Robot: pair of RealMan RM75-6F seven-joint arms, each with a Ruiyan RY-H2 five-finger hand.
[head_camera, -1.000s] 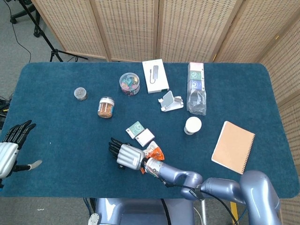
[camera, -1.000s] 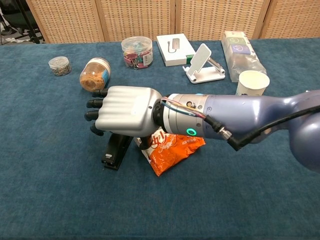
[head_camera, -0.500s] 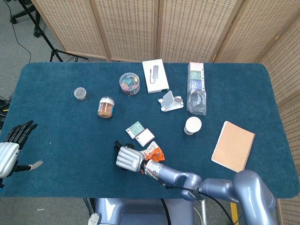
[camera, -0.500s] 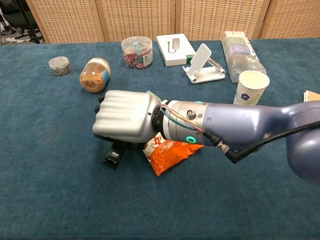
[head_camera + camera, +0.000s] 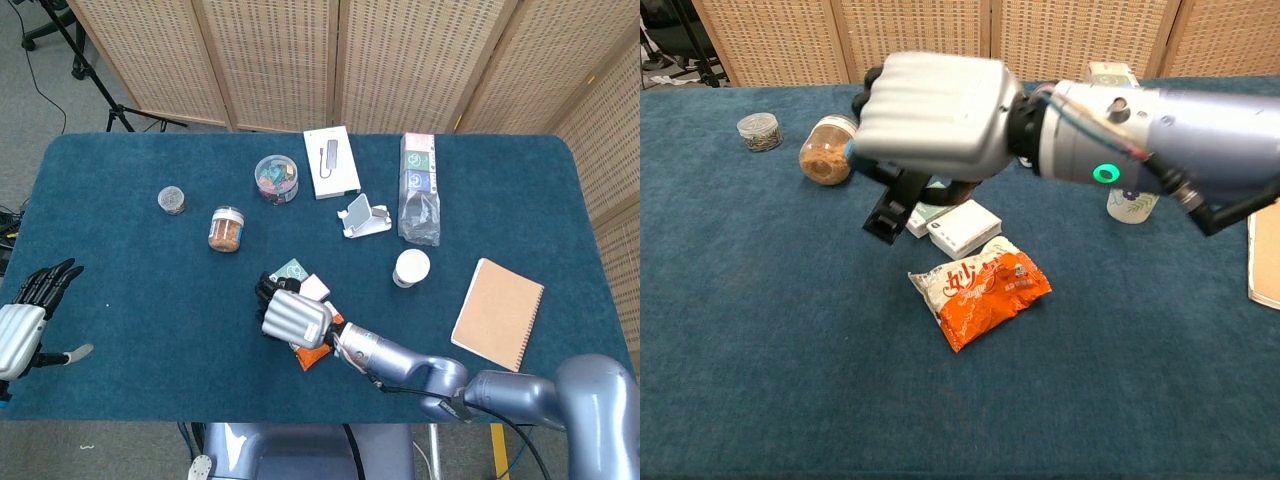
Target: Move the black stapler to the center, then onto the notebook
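Right hand (image 5: pixel 940 115) grips the black metal stapler (image 5: pixel 896 205), lifted above near-center table (over orange snack packet (image 5: pixel 982 289)). Keep grip firm, carry level; tan spiral notebook (image 5: pixel 498 312) lies right.

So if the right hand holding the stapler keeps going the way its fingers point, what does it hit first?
Judging by the head view, the right hand points left and slightly up, across bare table, clear of the orange-filled glass jar. It carries the black stapler off the table.

right hand (image 5: pixel 935 105) fisted, raised above table; left hand (image 5: pixel 22 320) fingers spread
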